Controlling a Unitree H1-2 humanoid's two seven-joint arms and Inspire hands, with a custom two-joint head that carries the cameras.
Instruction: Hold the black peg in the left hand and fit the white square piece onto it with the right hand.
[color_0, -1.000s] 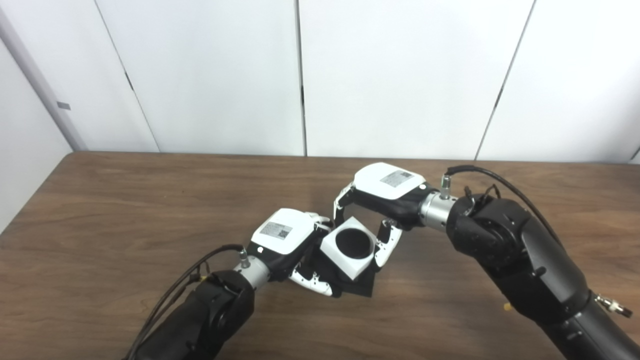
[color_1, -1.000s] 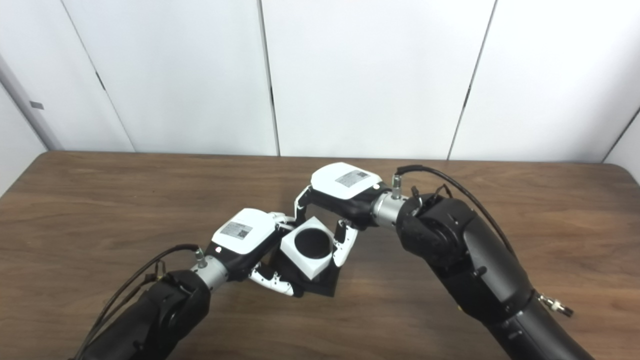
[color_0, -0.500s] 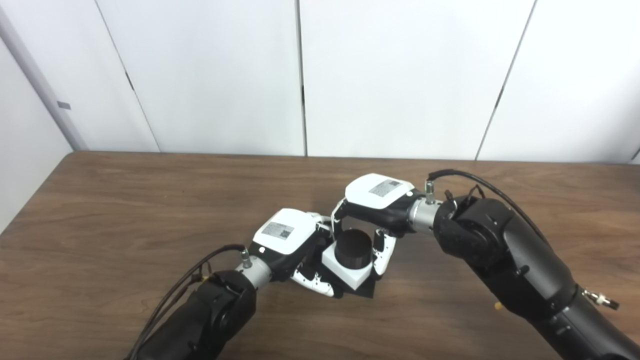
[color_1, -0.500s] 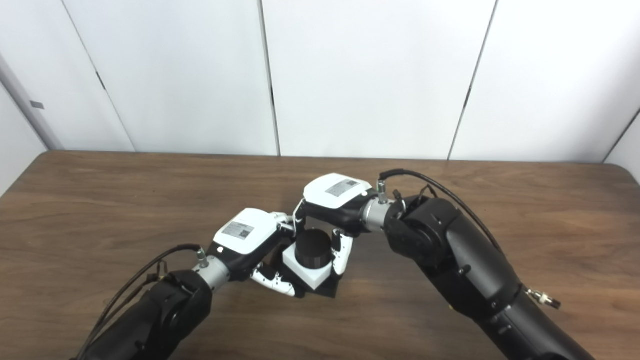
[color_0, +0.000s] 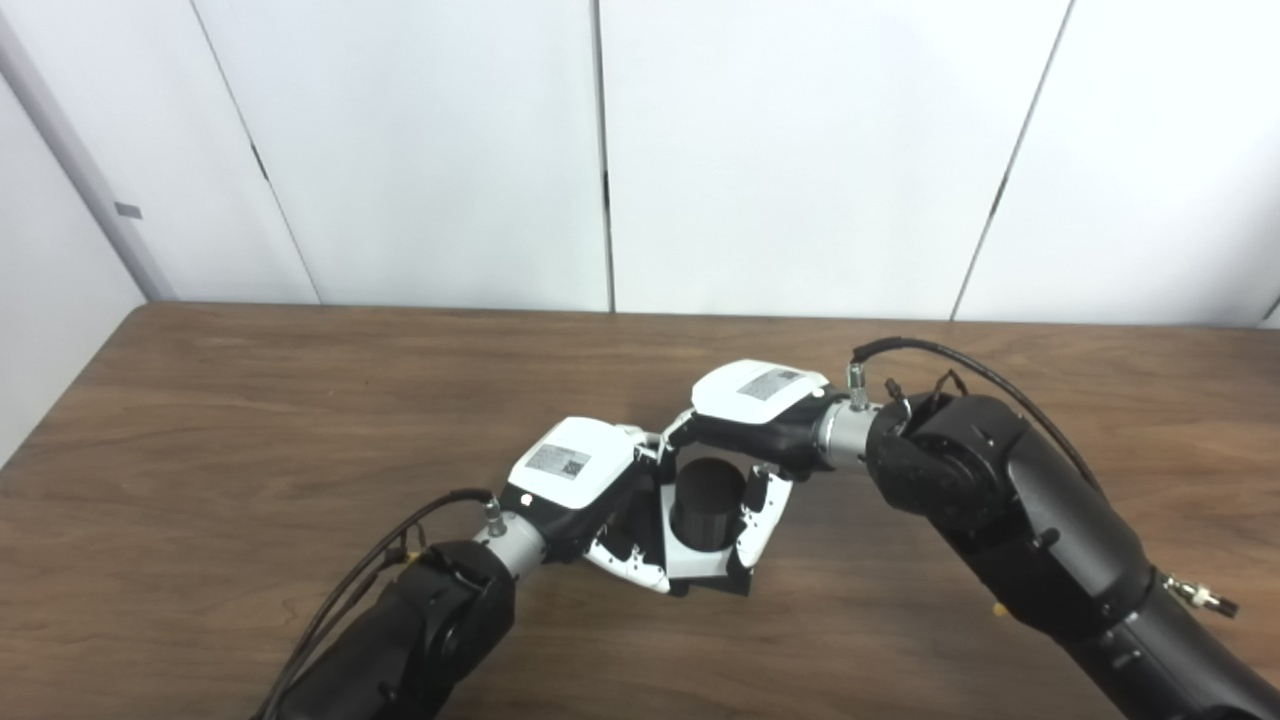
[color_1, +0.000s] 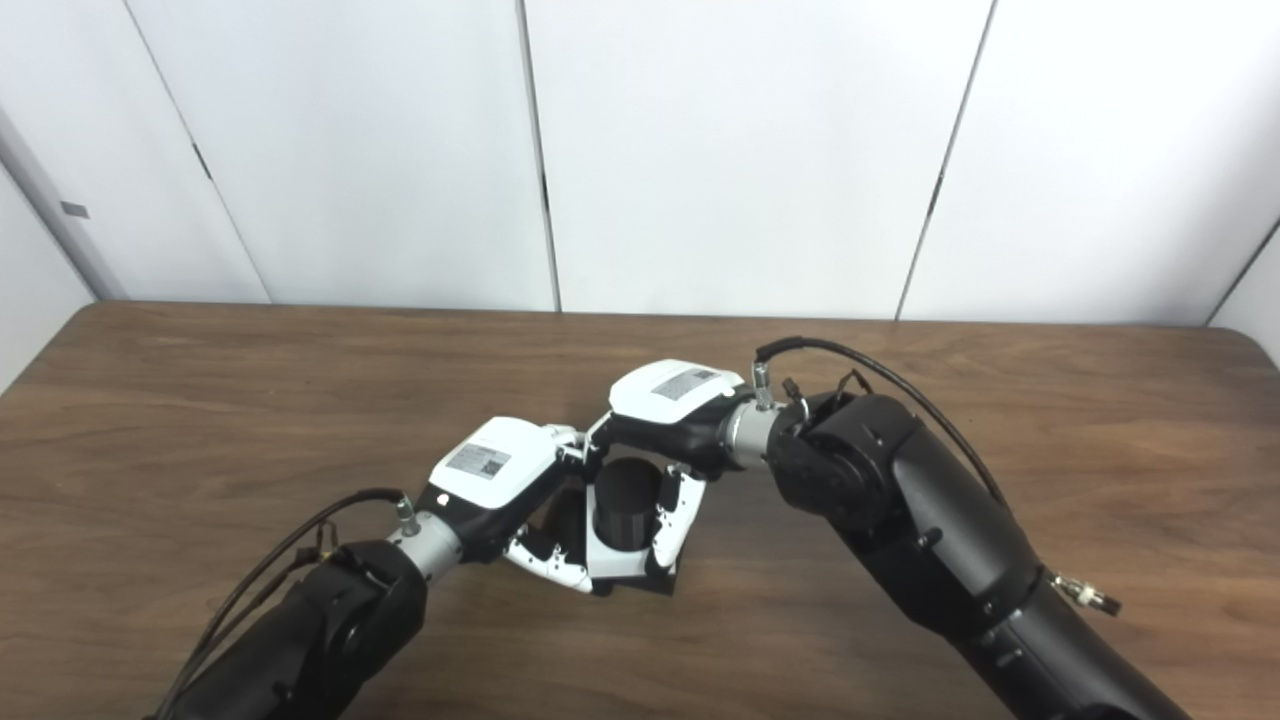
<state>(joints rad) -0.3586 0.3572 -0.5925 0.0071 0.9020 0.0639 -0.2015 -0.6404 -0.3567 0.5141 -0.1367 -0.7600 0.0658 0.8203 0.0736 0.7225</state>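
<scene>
The black peg (color_0: 706, 500) stands upright on its black square base (color_0: 728, 583) at the middle of the wooden table (color_0: 250, 420). The white square piece (color_0: 700, 560) sits low around the peg, down near the base. My left hand (color_0: 585, 490) is shut on the peg's base from the left, its fingers (color_0: 628, 565) curled under the front. My right hand (color_0: 760, 415) is above and to the right, its fingers (color_0: 752, 520) now open, letting go of the white piece. The same scene shows in the right eye view, with the peg (color_1: 626, 510) between both hands.
The table's far edge (color_0: 640, 312) meets white wall panels. The table's left edge (color_0: 60, 400) is in view. Both black forearms (color_0: 1010, 530) come in from the bottom and cross the near part of the table.
My right hand has pushed the white square piece down over the black peg, from above its top to low near the base. My left hand has stayed in place.
</scene>
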